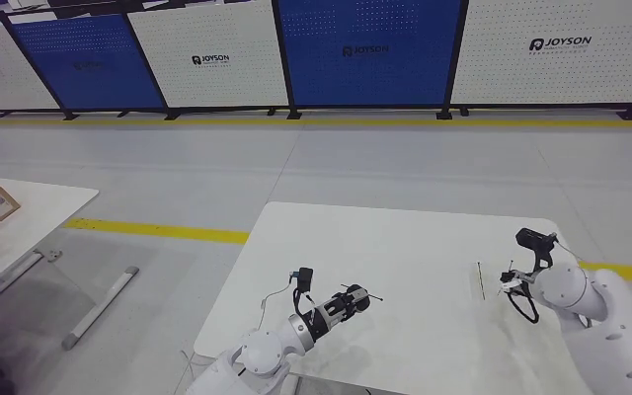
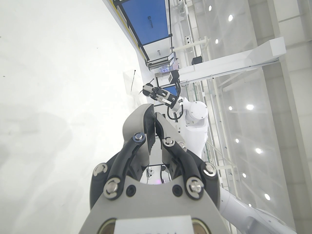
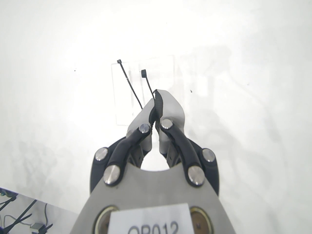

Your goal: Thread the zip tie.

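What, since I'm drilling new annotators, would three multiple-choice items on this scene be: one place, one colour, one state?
1. Where does the loose zip tie lie? A on the clear sheet on the table; B on the floor; C on a chair.
2. What colour is the held zip tie? A white; B black; C red.
3. How is the right gripper? A wide open; B shut on the held zip tie; C shut on nothing.
Answers: 1 A, it lies across the sheet; 2 B, head and strap are black; 3 B, the strap runs into the closed gripper.
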